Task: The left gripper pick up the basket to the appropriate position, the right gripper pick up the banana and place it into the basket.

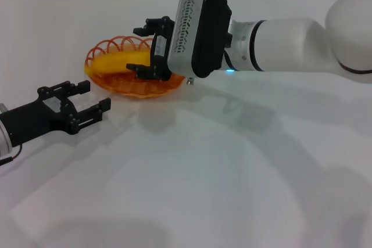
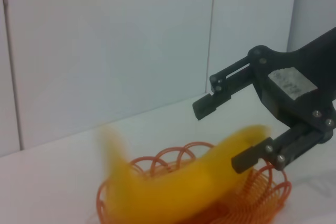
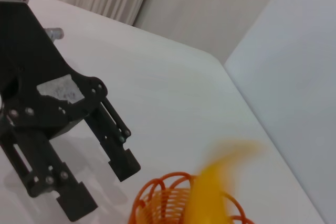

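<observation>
Head view, near to far: left gripper (image 1: pixel 93 98) waits near-left, jaws wide and empty; beyond it banana (image 1: pixel 119 62) lies in the basket (image 1: pixel 142 88); right gripper (image 1: pixel 152 49) hovers splayed over it, best lifted straight clear.

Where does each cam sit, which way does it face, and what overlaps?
Head: above, looking forward and down at the white table; shows both arms, the left gripper and the right gripper.
Left wrist: on the left arm, facing the wall; shows the right gripper open over the banana.
Right wrist: on the right arm, sees the left gripper open.
All share the basket.
</observation>
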